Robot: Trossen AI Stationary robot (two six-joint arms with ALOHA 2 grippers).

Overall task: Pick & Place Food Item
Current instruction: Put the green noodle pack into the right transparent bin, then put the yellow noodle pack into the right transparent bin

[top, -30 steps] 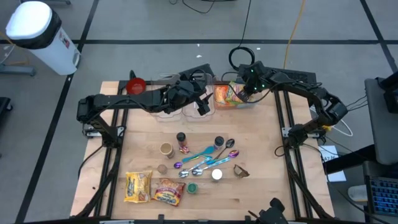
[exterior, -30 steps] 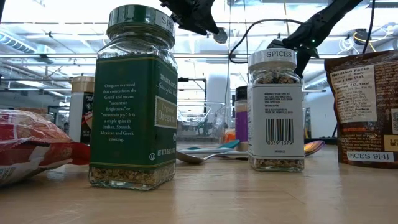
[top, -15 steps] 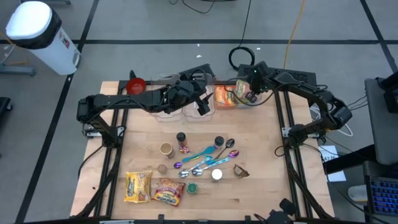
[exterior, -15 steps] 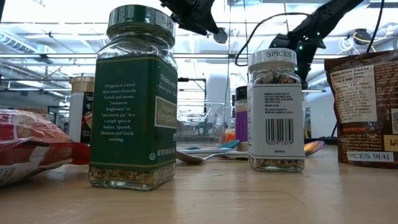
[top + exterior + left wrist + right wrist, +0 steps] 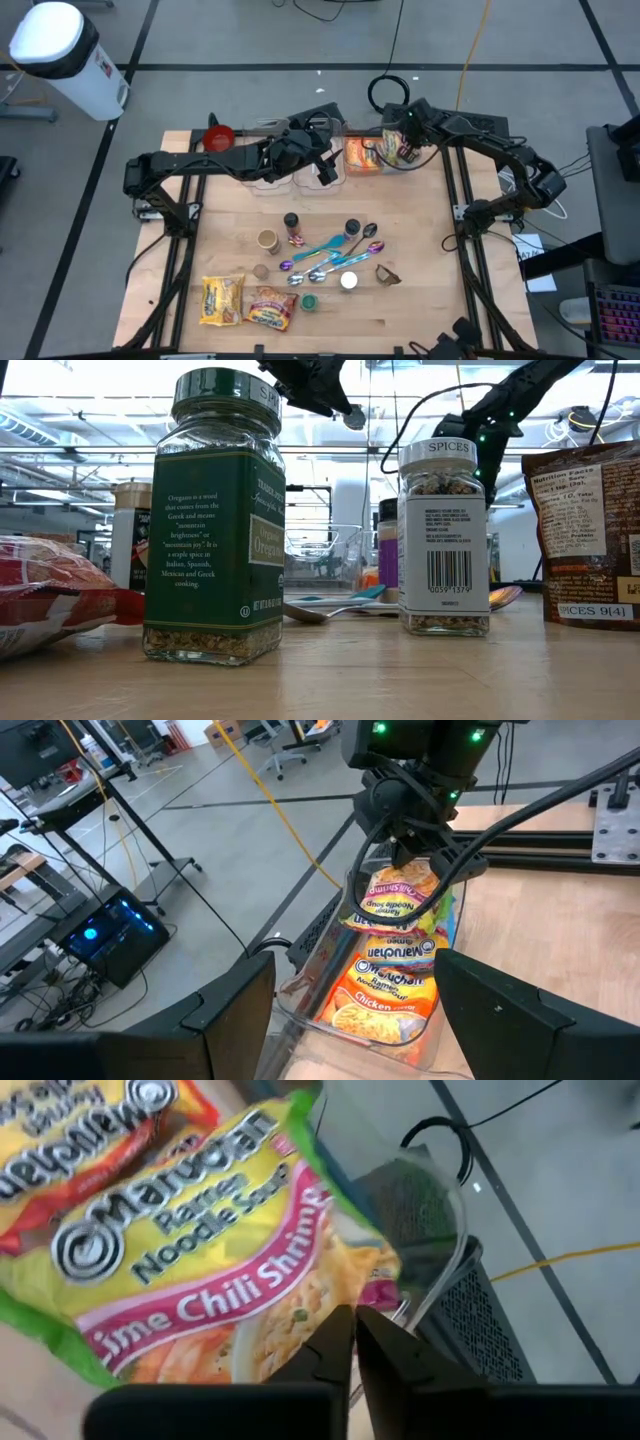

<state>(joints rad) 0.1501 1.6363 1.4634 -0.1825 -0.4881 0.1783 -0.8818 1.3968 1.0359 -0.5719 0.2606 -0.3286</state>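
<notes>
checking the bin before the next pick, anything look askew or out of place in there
One thing: the lime chili shrimp ramen packet hangs tilted above the clear bin, pinched at its edge by the right hand, not lying flat like the chicken ramen packet below it.

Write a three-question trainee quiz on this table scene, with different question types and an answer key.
1. True or false: the right gripper holds the green-edged Lime Chili Shrimp ramen packet above the clear plastic bin.
2. Which packet lies in that bin? A) orange Maruchan chicken ramen packet B) a blue rice bag C) a white flour sack
3. Fill in: the left gripper hovers with its fingers ____.

Key: 1 true. 2 A. 3 open.
</notes>
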